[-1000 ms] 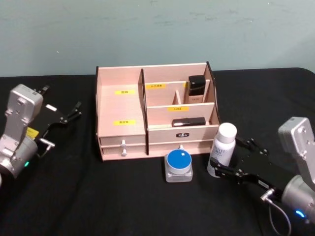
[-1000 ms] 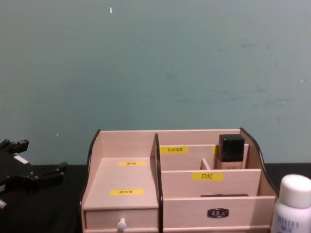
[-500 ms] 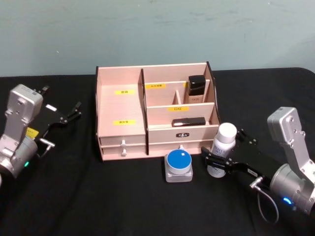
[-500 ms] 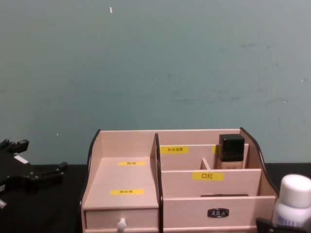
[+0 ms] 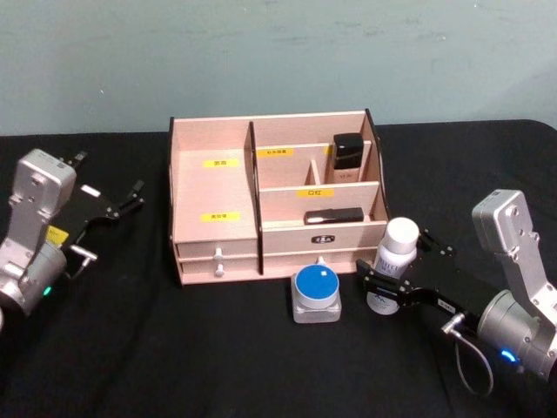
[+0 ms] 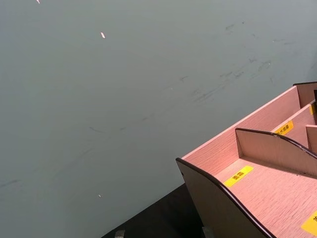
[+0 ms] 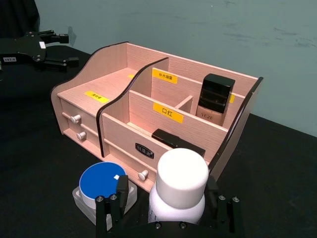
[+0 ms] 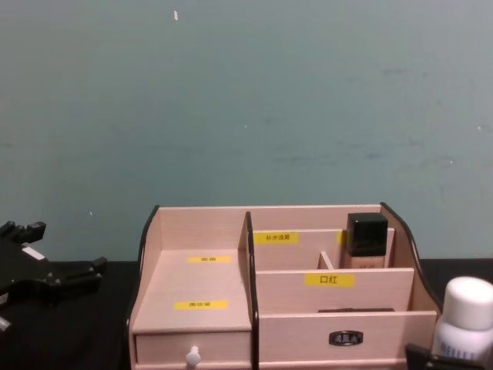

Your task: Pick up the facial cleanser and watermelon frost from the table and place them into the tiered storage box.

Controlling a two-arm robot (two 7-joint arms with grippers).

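Facial cleanser [image 5: 399, 237] between right claw's [image 5: 393, 272] jaws

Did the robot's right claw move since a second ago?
Yes. The right gripper slid left, toward the tiered storage box, and now sits open around the facial cleanser.

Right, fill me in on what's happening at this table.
The right gripper is at the facial cleanser, open, with one finger on each side of the bottle. The bottle stands upright on the black table, just off the front right corner of the tiered storage box. The watermelon frost sits untouched in front of the box. Neither item is in the box yet. The left gripper is parked open to the left of the box.
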